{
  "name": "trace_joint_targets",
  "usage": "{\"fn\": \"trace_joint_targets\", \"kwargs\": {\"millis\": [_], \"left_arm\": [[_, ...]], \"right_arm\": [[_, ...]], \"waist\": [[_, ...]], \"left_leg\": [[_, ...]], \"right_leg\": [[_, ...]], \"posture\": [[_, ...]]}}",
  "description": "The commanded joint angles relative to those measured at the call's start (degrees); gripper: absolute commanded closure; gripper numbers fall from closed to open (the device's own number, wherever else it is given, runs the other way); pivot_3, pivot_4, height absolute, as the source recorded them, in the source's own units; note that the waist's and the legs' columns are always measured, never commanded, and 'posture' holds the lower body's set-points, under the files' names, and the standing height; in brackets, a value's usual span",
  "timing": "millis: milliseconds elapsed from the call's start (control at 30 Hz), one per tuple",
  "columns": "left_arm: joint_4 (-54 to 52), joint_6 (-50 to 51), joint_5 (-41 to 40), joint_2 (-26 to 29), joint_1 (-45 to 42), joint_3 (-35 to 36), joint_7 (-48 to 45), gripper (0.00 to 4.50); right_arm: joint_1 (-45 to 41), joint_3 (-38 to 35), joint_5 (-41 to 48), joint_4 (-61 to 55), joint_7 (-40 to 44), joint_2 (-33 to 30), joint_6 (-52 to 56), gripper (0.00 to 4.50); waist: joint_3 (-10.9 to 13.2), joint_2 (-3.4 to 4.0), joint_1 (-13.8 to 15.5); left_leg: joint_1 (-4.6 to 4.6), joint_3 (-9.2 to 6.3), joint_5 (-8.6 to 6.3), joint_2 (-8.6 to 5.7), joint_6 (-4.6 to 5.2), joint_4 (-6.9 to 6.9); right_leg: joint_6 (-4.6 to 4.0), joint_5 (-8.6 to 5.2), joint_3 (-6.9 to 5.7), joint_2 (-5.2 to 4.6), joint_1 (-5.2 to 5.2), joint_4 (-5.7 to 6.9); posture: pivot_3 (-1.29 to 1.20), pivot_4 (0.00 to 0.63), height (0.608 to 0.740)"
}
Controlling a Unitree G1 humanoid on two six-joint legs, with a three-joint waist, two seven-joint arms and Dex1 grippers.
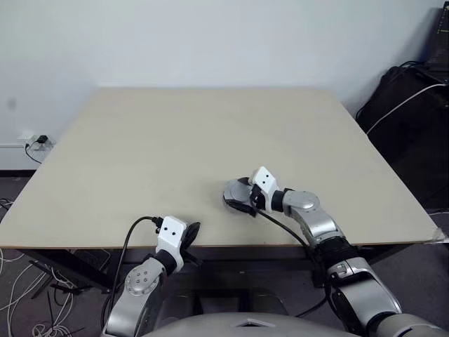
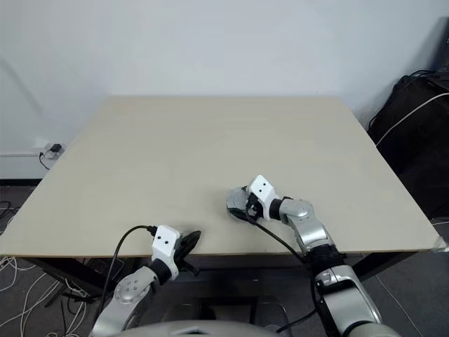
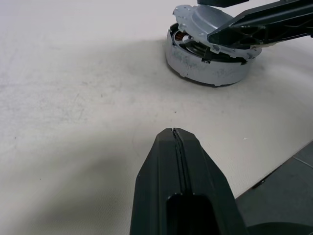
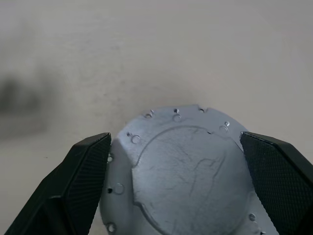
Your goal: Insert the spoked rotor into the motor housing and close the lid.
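No readable text, label, brand, number or sign appears anywhere in these views.
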Motion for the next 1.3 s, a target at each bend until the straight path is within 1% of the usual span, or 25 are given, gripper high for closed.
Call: {"fn": "trace_joint_targets", "kwargs": {"millis": [33, 400, 467, 567, 800, 1067, 1133, 1200, 1300], "left_arm": [[-3.3, -0.2, -0.1, 0.1, -0.3, 0.2, 0.2, 4.5], [-4.0, 0.0, -0.1, 0.0, 0.6, 0.0, 0.7, 4.5], [-4.0, -0.1, -0.1, -0.1, 0.5, 0.0, 0.8, 4.5], [-3.9, -0.1, -0.1, -0.2, 0.5, 0.0, 0.8, 4.5], [-3.7, -0.1, -0.2, -0.3, 0.4, -0.2, 0.7, 4.5], [-3.2, -0.3, -0.2, -0.5, 0.1, -0.4, 0.6, 4.5], [-3.0, -0.3, -0.2, -0.6, 0.1, -0.4, 0.6, 4.5], [-2.8, -0.5, -0.2, -0.7, 0.1, -0.5, 0.6, 4.5], [-2.5, -0.7, -0.2, -0.8, 0.1, -0.5, 0.6, 4.5]], "right_arm": [[-1.7, -1.1, -0.5, 0.4, -0.3, -0.1, -2.1, 0.01], [-2.3, -0.9, -1.5, 4.5, 0.1, -0.5, -1.8, 0.01], [-2.1, -0.7, -1.3, 4.3, 0.9, -0.5, -1.1, 0.41], [-1.6, -0.8, -0.9, 3.3, 1.5, -0.5, -0.3, 1.24], [0.0, -1.0, -0.2, -0.8, 0.5, 0.1, 4.1, 1.24], [0.9, 0.0, -1.7, -4.2, -0.2, -0.1, 6.7, 1.24], [0.9, -0.6, -1.3, -4.4, -0.9, 0.4, 5.6, 1.24], [1.0, -2.0, -0.4, -4.1, -2.0, 1.3, 1.8, 1.24], [1.0, -2.3, -0.6, -3.8, -2.7, 1.5, 1.7, 1.24]], "waist": [[0.0, 0.01, 0.0], [-0.1, 0.08, 0.0], [-0.1, 0.11, 0.0], [-0.1, 0.13, 0.0], [-0.1, 0.13, 0.0], [-0.1, 0.14, 0.0], [-0.1, 0.14, 0.0], [-0.1, 0.13, 0.0], [-0.1, 0.15, -0.1]], "left_leg": [[0.01, 0.0, 0.0, 0.0, 0.0, 0.0], [0.02, 0.02, 0.0, 0.0, 0.0, 0.0], [0.03, 0.02, 0.0, 0.0, 0.0, 0.01], [0.04, 0.02, 0.0, 0.0, 0.0, 0.01], [0.03, 0.01, 0.0, 0.0, 0.0, 0.01], [0.03, 0.01, 0.0, 0.0, 0.0, 0.01], [0.04, 0.01, 0.0, 0.01, 0.0, 0.01], [0.04, 0.01, 0.0, 0.01, 0.0, 0.01], [0.03, 0.04, 0.0, 0.01, 0.0, 0.01]], "right_leg": [[0.0, 0.0, 0.0, 0.0, 0.01, 0.0], [0.0, 0.0, 0.01, 0.0, 0.01, 0.01], [0.0, 0.0, 0.01, 0.0, 0.02, 0.02], [0.01, 0.01, 0.01, 0.0, 0.04, 0.02], [0.0, 0.01, 0.02, -0.01, 0.03, 0.02], [0.0, 0.01, 0.02, -0.02, 0.03, 0.01], [0.0, 0.01, 0.02, -0.02, 0.02, 0.02], [0.0, 0.01, 0.02, -0.01, 0.03, 0.02], [0.01, 0.01, 0.02, 0.01, 0.0, 0.04]], "posture": [[0.0, 0.0, 0.74], [0.0, 0.0, 0.74], [0.0, 0.0, 0.74], [0.0, 0.0, 0.74], [0.0, 0.0, 0.74], [0.0, 0.0, 0.74], [0.0, 0.0, 0.74], [0.0, 0.0, 0.74], [0.0, 0.0, 0.74]]}}
